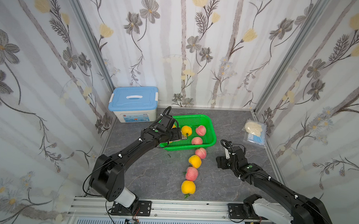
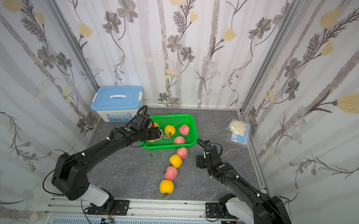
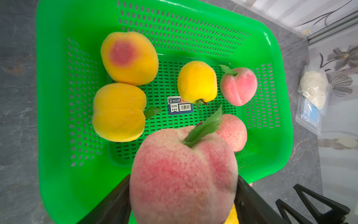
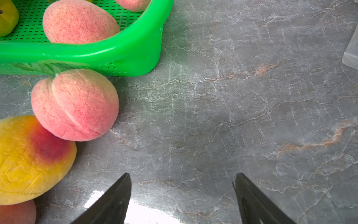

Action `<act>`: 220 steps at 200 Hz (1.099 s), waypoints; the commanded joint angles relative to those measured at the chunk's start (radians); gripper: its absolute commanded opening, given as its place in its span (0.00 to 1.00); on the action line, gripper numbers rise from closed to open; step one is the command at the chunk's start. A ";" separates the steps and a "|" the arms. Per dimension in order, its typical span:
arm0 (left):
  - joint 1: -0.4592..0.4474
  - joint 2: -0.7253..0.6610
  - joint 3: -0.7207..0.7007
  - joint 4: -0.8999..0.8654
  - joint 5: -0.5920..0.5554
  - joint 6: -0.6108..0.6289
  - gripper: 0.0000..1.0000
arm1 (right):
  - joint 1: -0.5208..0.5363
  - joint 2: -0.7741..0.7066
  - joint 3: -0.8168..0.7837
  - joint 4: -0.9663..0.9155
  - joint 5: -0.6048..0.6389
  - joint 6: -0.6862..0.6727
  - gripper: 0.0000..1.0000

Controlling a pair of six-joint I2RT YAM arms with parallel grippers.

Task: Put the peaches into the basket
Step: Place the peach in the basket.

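Pink peach sits between the left gripper jaws, touching both fingers, gripped above the basket floor at its left end in both top views. Five peaches lie inside the basket; four form a row on the table below it, centre frame. The right gripper jaws stand apart, empty, right of the row.

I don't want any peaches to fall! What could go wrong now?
The pink peach in the left jaws hangs over the basket close to its rim, above another peach. If it drops there, it might bounce out. The table peaches lie in a touching row, so grabbing one may send its neighbours rolling.
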 commanded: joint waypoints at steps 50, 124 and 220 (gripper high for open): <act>0.001 0.168 0.134 -0.075 0.007 0.056 0.80 | 0.000 0.002 0.000 0.021 0.011 0.009 0.85; 0.000 0.304 0.216 -0.132 -0.040 0.108 0.80 | 0.001 -0.019 -0.010 0.020 0.008 0.010 0.85; -0.004 0.412 0.317 -0.183 -0.067 0.130 0.80 | 0.001 -0.001 -0.004 0.021 0.000 0.007 0.85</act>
